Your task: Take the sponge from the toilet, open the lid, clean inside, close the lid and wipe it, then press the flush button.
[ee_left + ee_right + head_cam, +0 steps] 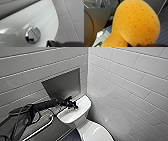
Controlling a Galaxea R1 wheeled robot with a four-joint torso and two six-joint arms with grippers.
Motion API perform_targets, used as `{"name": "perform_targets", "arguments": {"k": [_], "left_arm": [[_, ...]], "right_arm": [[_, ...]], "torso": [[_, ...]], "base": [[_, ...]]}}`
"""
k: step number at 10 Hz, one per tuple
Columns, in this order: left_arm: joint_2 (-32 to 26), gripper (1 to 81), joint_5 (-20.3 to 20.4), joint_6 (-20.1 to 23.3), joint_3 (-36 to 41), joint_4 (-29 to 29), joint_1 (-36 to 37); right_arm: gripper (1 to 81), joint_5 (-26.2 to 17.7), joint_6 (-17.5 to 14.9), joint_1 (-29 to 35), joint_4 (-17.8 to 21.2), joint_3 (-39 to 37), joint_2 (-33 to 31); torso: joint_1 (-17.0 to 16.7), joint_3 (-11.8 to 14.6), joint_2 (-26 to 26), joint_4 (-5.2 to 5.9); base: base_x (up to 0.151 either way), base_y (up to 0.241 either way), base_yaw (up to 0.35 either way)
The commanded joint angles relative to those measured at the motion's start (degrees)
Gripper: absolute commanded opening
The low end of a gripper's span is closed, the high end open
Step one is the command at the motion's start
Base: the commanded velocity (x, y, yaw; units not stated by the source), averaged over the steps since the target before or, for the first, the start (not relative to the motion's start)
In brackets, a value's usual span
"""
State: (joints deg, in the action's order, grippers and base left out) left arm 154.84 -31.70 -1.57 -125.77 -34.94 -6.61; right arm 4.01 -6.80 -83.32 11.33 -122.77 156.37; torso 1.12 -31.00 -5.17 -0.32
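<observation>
My left arm reaches from the left over the white tank cover (75,114) of the toilet (82,122). Its gripper (73,106) hangs shut just above the cover's middle. In the left wrist view the flush button (32,35) is a shiny round disc set in the cover (41,16), and the dark gripper tip (53,43) sits close beside it, apart from it. The glossy white lid (96,133) lies shut below the tank. The orange sponge (136,22) shows bent and pressed, very near the right wrist camera, with my right gripper shut on it.
A grey recessed niche (62,84) sits in the wall behind the tank. A chrome grab rail (40,128) runs along the left wall. White tiled walls (130,84) close in on the right of the toilet. Dark floor tiles (164,27) show behind the sponge.
</observation>
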Motion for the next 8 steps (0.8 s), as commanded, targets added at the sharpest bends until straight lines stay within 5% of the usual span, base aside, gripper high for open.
{"name": "perform_targets", "arguments": {"k": [1, 8], "left_arm": [[-2.61, 1.0, 1.72, 0.17, -0.53, -8.57, 9.72], [0.03, 1.0, 6.82, 0.25, -6.94, -1.45, 6.65]], "right_arm": [[1.0, -5.15, -0.14, -0.49, 0.54, 0.88, -0.51], [1.0, -5.07, -0.23, -0.75, 0.19, 0.79, -0.15]], "torso": [[0.00, 0.00, 0.00, 0.00], [0.00, 0.00, 0.02, 0.00]], "base": [[0.000, 0.000, 0.000], [0.000, 0.000, 0.000]]}}
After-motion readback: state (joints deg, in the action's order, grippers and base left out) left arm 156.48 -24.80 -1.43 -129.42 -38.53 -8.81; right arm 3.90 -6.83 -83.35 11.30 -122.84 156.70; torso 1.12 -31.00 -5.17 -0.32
